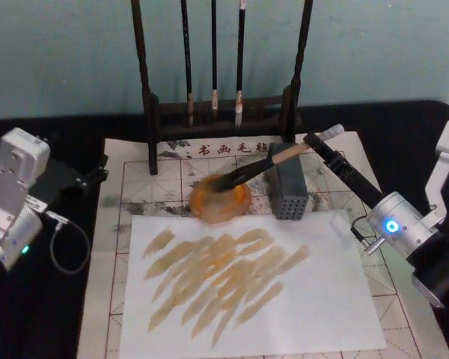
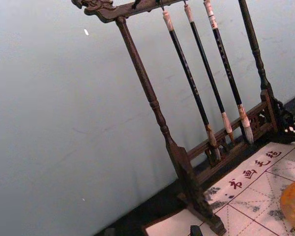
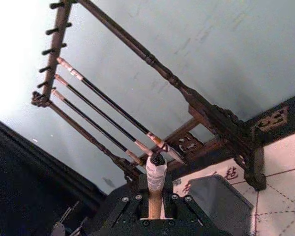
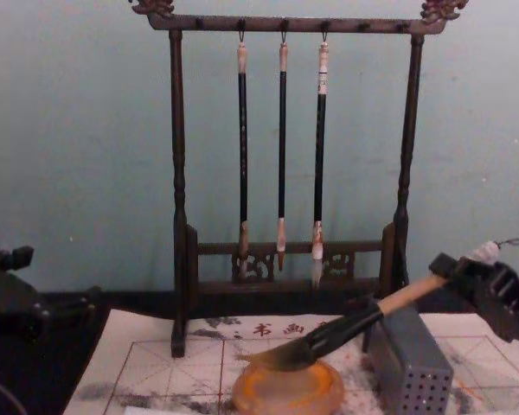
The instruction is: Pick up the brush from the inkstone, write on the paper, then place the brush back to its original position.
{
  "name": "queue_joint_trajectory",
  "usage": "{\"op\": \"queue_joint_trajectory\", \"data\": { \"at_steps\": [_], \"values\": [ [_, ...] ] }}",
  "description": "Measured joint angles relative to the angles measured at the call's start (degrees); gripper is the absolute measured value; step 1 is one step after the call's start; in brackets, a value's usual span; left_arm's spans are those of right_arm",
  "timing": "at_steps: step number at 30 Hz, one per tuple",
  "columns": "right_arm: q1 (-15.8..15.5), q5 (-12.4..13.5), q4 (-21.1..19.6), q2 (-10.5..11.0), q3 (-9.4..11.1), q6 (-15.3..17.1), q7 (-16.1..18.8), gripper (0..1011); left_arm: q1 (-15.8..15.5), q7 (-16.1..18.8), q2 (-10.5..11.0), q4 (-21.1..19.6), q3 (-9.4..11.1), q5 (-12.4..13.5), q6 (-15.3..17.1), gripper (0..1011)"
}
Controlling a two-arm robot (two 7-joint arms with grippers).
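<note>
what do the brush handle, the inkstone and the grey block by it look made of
The brush, held at its end by the right pincer: pale matte handle, likely wood or bamboo; dark hair bristles. The inkstone: glossy amber orange, possibly resin or glazed ceramic. The grey block: matte, perforated, maybe plastic or metal. The left pincer sits parked at the left.

Head view looks steeply down, chest view level across; both share rack (image 1: 143, 75) and inkstone (image 1: 221, 214).

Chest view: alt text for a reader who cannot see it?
The right claw holds the brush by its handle end, bristles over the inkstone, handle over a grey block. Behind, three thin brushes hang on a rack; the left claw rests at left.
</note>
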Motion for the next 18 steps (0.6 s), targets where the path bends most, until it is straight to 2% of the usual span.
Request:
{"op": "queue_joint_trajectory", "data": {
  "at_steps": [5,18],
  "values": [
    [-0.5,0.21,-1.8,0.98,-0.38,0.01,0.26,179,0.0,0.0,0.0,0.0,0.0,0.0,0.0,1001],
    [-2.31,0.88,-7.4,5.9,-1.44,0.03,3.98,181,0.0,0.0,0.0,0.0,0.0,0.0,0.0,1001]
  ]
}}
